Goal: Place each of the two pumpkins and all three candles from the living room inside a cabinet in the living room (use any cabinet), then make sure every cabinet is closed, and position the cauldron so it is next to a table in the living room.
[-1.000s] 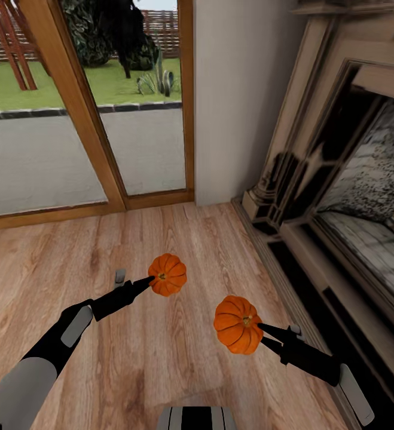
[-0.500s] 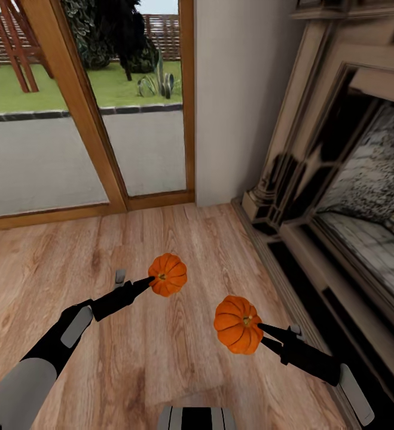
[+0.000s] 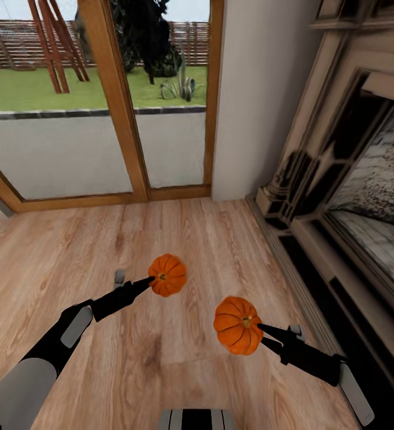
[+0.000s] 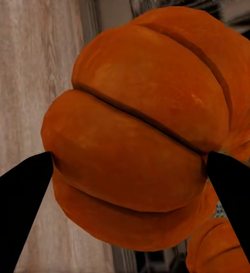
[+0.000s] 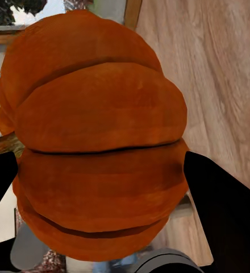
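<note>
Left tool [image 3: 150,279]: clamped on pumpkin [image 3: 167,275].
Right tool [image 3: 261,334]: clamped on second pumpkin [image 3: 237,325].
Left to do: stowing both, candles, cauldron.

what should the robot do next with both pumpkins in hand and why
Probably keep turning the base to look for the cabinet. The left end effector grips one pumpkin and the right end effector grips the other pumpkin, both held above the wood floor, facing a glass door and the fireplace.

Ribbed orange pumpkin [image 5: 99,136] pinched between the right claw [image 5: 96,187] fingers [image 5: 221,210], plank floor [image 5: 216,74] behind.
</note>
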Robot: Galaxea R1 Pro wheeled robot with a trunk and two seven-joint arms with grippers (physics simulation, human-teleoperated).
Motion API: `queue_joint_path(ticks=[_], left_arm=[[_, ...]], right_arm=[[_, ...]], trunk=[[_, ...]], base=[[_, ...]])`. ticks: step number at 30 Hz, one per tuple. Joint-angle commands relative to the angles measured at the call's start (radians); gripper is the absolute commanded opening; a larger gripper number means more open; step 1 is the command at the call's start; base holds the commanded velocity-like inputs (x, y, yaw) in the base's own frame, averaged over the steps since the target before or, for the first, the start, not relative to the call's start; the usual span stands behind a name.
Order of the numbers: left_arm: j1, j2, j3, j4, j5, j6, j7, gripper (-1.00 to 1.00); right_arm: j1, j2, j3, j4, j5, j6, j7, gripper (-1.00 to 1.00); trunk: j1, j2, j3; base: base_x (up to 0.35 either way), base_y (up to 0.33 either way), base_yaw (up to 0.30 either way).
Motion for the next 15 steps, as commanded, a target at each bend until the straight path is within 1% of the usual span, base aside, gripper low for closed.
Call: queue_joint_path(ticks=[1,10,15], left_arm=[[-0.001,0.001,-0.003,0.0,0.014,0.009,0.001,-1.0],[-0.001,0.001,-0.003,0.0,0.014,0.009,0.001,-1.0],[-0.001,0.001,-0.003,0.0,0.014,0.009,0.001,-1.0]], right_arm=[[0.0,0.0,-0.001,-0.001,-0.006,0.008,0.002,-1.0],[0.0,0.001,0.0,-0.001,-0.006,0.008,0.002,-1.0],[0.0,0.0,0.0,-0.001,-0.007,0.007,0.002,-1.0]], trunk=[[-0.001,0.0,0.001],[-0.001,0.0,0.013],[-0.001,0.0,0.019]], base=[[-0.337,0.064,0.187],[-0.337,0.079,0.187],[-0.299,0.031,0.187]])
